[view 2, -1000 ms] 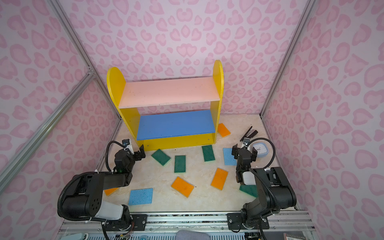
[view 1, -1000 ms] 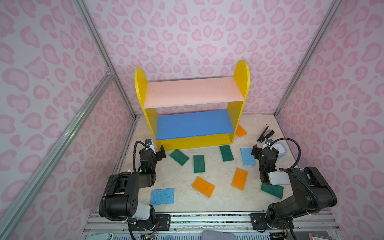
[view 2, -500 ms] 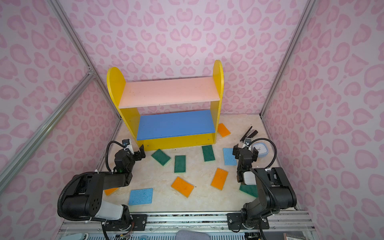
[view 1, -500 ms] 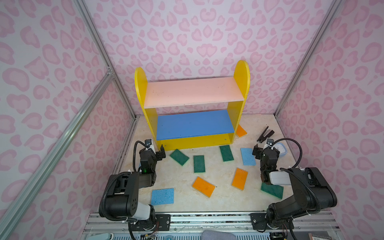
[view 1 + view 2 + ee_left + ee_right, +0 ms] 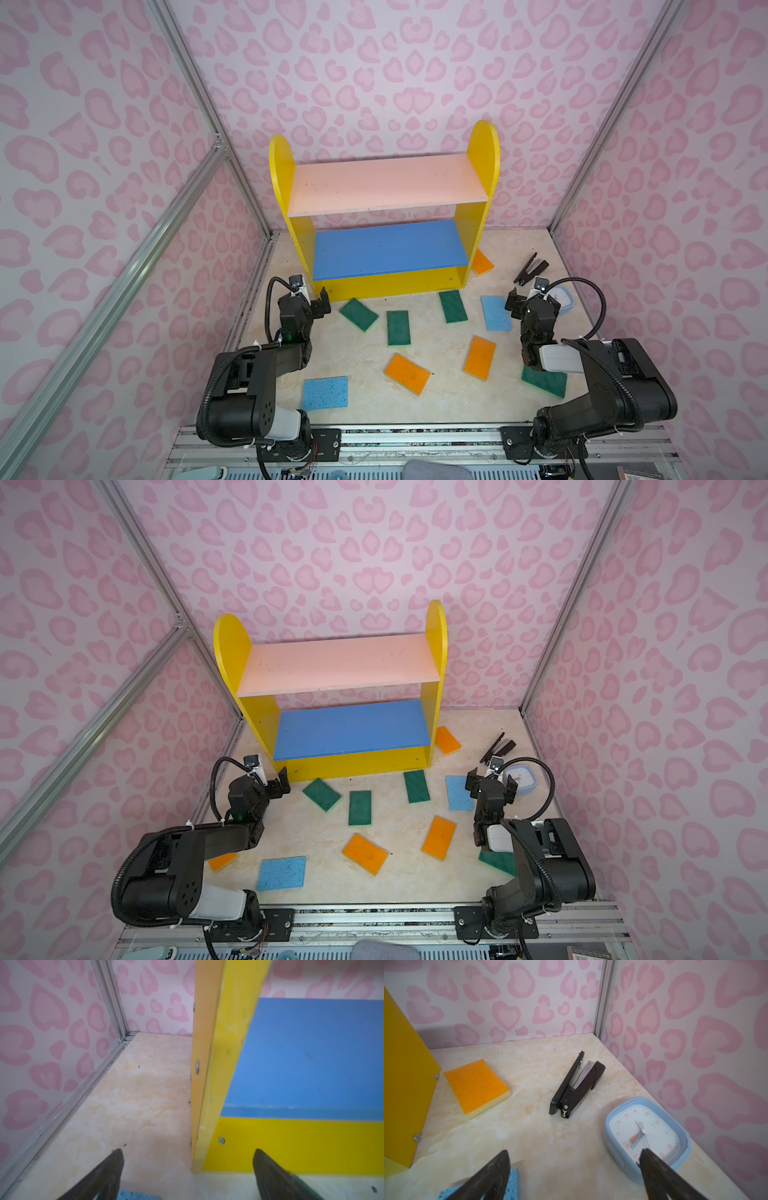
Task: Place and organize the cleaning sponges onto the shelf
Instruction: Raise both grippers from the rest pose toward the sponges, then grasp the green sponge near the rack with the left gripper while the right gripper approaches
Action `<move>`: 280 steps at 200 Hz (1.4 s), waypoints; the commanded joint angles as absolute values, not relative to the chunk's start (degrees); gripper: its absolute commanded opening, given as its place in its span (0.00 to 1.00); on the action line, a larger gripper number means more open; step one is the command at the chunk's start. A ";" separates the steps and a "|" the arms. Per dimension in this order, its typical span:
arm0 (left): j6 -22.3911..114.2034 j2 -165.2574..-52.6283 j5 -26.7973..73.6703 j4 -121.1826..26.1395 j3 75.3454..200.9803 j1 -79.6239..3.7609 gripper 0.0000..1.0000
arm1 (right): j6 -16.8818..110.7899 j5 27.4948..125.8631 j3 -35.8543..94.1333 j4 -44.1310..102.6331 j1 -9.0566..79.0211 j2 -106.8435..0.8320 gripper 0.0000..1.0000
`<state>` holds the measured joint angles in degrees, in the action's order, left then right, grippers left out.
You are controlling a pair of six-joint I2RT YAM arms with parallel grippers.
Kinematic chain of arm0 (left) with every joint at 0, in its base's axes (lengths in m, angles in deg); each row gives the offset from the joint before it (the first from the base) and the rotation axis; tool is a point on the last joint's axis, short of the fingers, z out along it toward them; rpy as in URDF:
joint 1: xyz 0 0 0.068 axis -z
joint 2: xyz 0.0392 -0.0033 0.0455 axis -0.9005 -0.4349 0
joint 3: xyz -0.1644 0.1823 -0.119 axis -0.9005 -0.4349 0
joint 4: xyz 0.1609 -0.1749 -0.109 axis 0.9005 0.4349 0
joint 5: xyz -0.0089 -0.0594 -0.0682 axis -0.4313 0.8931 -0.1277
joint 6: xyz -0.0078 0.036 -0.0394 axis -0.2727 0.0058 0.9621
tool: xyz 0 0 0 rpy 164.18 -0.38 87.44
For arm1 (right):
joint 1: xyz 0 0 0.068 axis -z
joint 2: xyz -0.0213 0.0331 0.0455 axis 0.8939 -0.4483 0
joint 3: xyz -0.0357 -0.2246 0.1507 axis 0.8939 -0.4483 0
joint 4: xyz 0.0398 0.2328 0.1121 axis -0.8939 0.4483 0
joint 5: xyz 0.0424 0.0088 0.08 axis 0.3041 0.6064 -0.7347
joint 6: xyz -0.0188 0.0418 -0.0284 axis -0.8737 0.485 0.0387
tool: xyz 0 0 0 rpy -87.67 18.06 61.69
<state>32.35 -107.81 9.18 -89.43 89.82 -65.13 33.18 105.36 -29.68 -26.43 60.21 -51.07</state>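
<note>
Sponges [image 5: 398, 327] lie flat and scattered on the table [image 5: 440, 345] in front of the shelf [image 5: 386, 187], green, orange and blue ones apart from each other, with one orange sponge [image 5: 477, 1086] just beside the shelf's right panel. The left gripper [image 5: 188, 1152] hangs with jaws spread wide and empty near the shelf's left front corner, a blue sponge [image 5: 139, 1195] below it. The right gripper [image 5: 575, 1151], likewise spread and empty, hangs between another blue sponge [image 5: 496, 312] and the clock [image 5: 648, 1136], the stapler [image 5: 577, 1086] ahead.
</note>
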 commanded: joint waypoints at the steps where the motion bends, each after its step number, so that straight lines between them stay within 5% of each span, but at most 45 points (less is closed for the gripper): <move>1: 33.25 -102.68 6.93 -80.19 92.99 -65.18 0.98 | 30.81 107.39 -31.94 -31.46 58.38 -51.04 0.98; 24: 35.85 -95.13 6.76 -70.61 95.76 -65.18 0.98 | 28.07 117.86 -32.08 -33.18 54.38 -49.04 0.97; 42: 39.14 -89.64 6.67 -59.72 100.24 -64.88 0.98 | 29.07 121.43 -27.03 -13.81 52.33 -39.82 0.97; 69: 45.65 -83.61 5.81 -43.53 106.65 -63.72 0.98 | 42.80 115.30 -18.91 13.19 52.55 -28.51 0.97; 141: 60.71 -70.34 8.22 -17.79 105.53 -52.74 0.99 | 52.80 94.28 -19.74 36.08 48.36 -4.38 0.84; 184: 68.64 -73.47 9.14 -20.69 98.11 -46.27 0.93 | 56.73 85.16 -19.20 40.16 43.78 -2.70 0.82; 280: 86.99 -90.83 10.01 -41.81 92.58 -41.37 0.71 | 66.45 84.35 -18.41 28.92 35.15 -17.15 0.80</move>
<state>80.70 -88.19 11.26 -33.98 93.10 -42.77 63.52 85.17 -18.75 33.35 35.22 -15.42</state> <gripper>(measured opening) 0.715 0.799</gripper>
